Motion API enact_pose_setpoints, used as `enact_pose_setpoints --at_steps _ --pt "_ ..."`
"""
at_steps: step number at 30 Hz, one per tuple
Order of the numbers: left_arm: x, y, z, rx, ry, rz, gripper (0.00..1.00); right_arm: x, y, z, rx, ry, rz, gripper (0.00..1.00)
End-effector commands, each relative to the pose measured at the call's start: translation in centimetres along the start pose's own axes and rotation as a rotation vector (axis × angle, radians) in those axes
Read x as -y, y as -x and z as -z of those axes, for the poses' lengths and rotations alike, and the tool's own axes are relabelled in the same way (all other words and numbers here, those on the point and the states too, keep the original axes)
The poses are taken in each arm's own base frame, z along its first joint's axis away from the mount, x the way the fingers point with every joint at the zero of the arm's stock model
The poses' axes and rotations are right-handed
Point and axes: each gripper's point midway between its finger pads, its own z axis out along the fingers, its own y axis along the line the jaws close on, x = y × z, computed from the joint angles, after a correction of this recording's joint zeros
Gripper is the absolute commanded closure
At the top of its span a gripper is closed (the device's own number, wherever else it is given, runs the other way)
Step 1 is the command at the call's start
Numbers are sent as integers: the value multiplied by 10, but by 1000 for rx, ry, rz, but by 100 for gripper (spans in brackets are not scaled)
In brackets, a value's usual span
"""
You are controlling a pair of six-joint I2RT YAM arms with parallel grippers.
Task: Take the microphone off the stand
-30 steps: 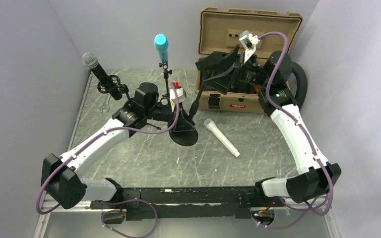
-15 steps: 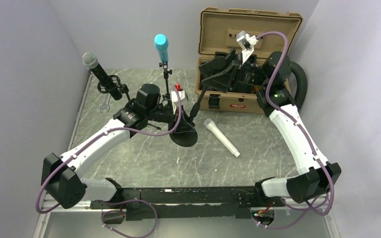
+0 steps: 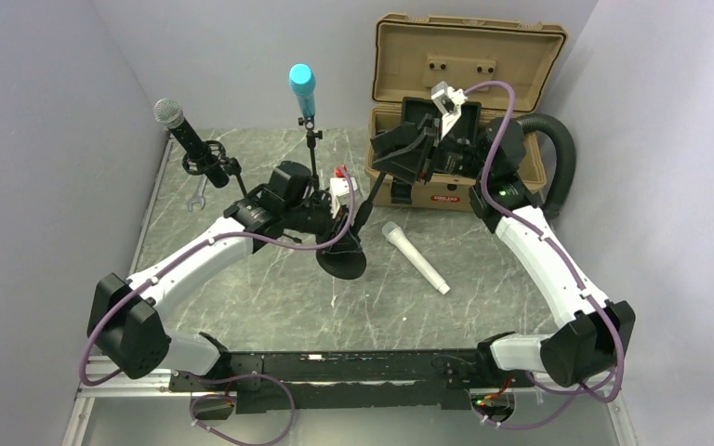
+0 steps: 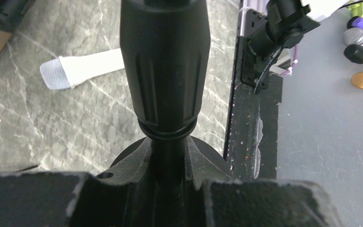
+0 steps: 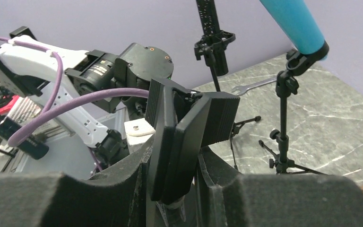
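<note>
Open surface [image 3: 270, 297] lies in front of the tan case [image 3: 483, 46]; walls [image 3: 46, 139] close both sides. The case stands open, its inside hidden by my right arm [image 3: 544, 255]. Left of the case my left claw [image 4: 170, 189] clamps the stand [image 3: 342, 262]; my right claw [image 5: 177, 189] pinches its clip [image 5: 189, 132]. The white microphone [image 3: 416, 258] lies loose just before the case.

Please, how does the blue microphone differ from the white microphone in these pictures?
The blue microphone is clipped on a thin black stand and points upward; the white microphone lies flat on the table, off any stand. The blue microphone is far back by the wall; the white microphone lies in front of the tan case. Both are slim handheld microphones.
</note>
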Motion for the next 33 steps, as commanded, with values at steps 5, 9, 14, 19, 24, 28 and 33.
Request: enact_pose_setpoints --at_steps 5,9,14,19,24,28,33 --pt "-10 80 12 170 117 -164 100 12 -44 -6 -33 -47 -10 85" --pt "-28 84 17 179 230 -150 100 27 -53 -4 -18 -133 -41 89" --pt "-31 83 18 176 241 -158 100 35 -59 -2 -16 -179 -55 90" --pt "20 82 16 183 -53 -193 100 10 -68 -3 -47 -14 9 90" --pt "67 80 27 179 -314 -196 100 -22 -78 -1 -106 161 101 89" --pt "70 80 29 181 -313 -200 100 -25 -80 2 -109 162 122 89" --pt "49 79 25 185 -193 -202 100 -21 -76 1 -99 128 111 72"
